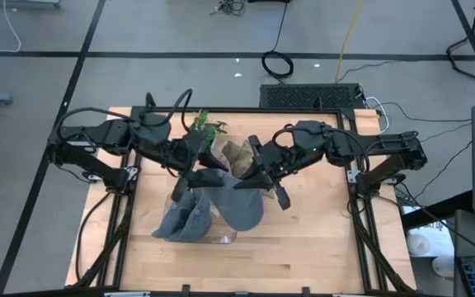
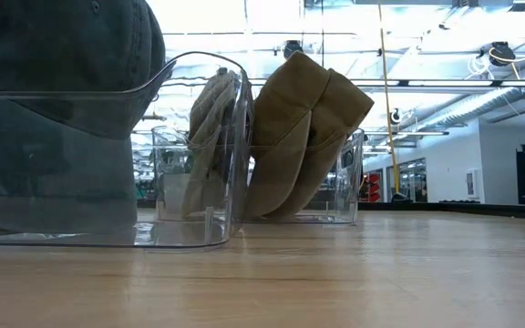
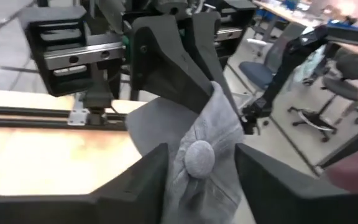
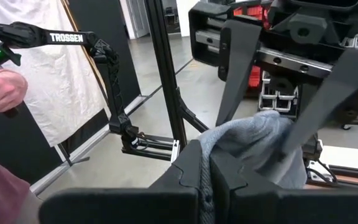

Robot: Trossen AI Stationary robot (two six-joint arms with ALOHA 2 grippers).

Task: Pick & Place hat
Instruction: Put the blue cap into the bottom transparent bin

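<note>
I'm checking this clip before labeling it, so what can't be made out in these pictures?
- High view: both hands' fingers blend into the grey hat.
- Low view: neither hand shows; the clear bin blurs the hats behind.
- Left wrist view: the hat's brim is cut off by the bottom edge.

Hat [image 1: 242, 202] hangs between both tools, seemingly above the bin [image 2: 108, 164] holding another hat [image 1: 184, 216].

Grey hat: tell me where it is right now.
In the high view the grey hat hangs mid-table between both grippers, over the clear bin holding another grey hat; the right gripper pinches its fabric.
</note>
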